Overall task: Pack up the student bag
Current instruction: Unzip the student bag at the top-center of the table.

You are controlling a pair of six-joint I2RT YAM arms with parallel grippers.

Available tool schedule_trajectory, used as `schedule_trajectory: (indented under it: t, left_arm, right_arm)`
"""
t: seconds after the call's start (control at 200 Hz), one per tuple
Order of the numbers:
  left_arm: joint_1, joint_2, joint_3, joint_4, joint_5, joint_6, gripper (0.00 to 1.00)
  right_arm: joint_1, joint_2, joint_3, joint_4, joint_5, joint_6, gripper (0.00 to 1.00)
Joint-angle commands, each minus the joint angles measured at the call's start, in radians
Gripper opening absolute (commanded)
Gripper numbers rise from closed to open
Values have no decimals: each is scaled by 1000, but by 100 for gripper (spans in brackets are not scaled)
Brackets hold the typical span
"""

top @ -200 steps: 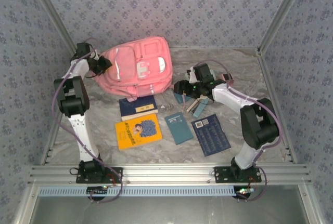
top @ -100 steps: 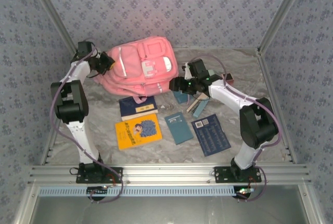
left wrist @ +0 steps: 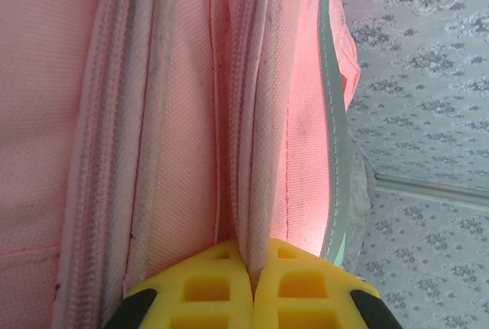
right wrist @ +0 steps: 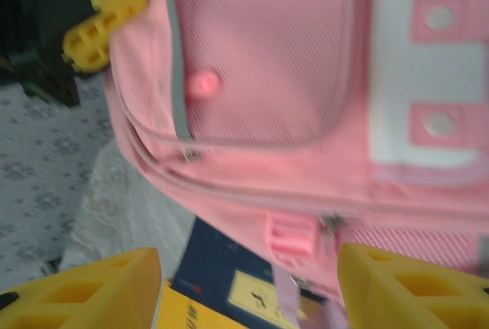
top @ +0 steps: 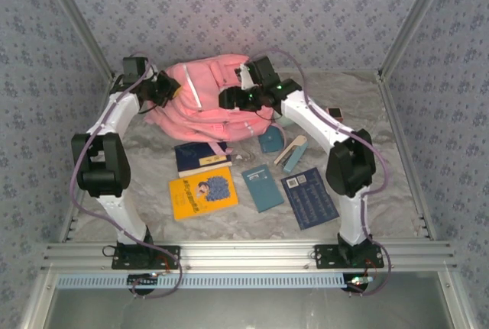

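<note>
so the student bag (top: 210,73) is at the far edge of the tabletop (top: 237,222), a bit left of the middle, and it looks propped up off the surface rather than lying flat, with the front pockets turned toward the near edge. left gripper (left wrist: 252,268) is clamped tight on a fold of the pink fabric next to a zip seam at the bag's left end, jaws pressed together with only cloth between them. right gripper (right wrist: 248,268) is spread wide with nothing in it, moving across right in front of the front pocket, so the bag is straight ahead of its jaws and close. can't tell if it's actually touching. from above, the bag's long axis runs roughly left to right along the far edge, left arm at one end, right arm over the front. my guess is the next bit hinges on the right one, since it's free and nearest the pockets, finding a zip pull while the left keeps the bag up. looks-wise: soft woven pink, grey reflective stripe, white patch with pink squares, small pink buckle on a strap at the lower edge. navy book (top: 202,157) sits just on the near side of it, yellow book (top: 202,194) beyond that.
</note>
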Motion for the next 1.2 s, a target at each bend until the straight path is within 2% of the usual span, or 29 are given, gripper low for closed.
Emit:
schedule_trajectory:
  t: [0.0,0.11,0.28,0.45,0.615,0.809,0.894,0.994,1.074,1.194]
  left_arm:
    - [-29,-100,-1,53,72,9,0]
    - [-43,-111,-27,59,85,13,0]
    - [-66,-127,-40,58,97,28,0]
    - [-85,-137,-46,51,110,37,0]
    - [-104,-133,-35,24,105,75,0]
    - [-108,-123,-14,-3,109,98,0]
    - [-111,-122,-9,-6,112,105,0]
    - [-119,-118,12,-37,108,139,0]
    - [-122,-127,19,-76,87,176,0]
    - [-122,-210,-24,-144,-34,239,33]
  right_arm:
    - [-9,103,110,16,-147,104,60]
    - [-12,199,196,101,-252,193,54]
    - [2,328,349,107,-333,226,54]
    - [4,371,343,244,-398,304,50]
    - [8,400,345,398,-466,399,38]
    - [17,453,415,380,-494,420,30]
    - [18,466,428,361,-496,417,23]
    - [15,467,427,346,-479,419,0]
    - [3,454,422,367,-463,454,0]
    - [-27,413,400,423,-398,532,0]
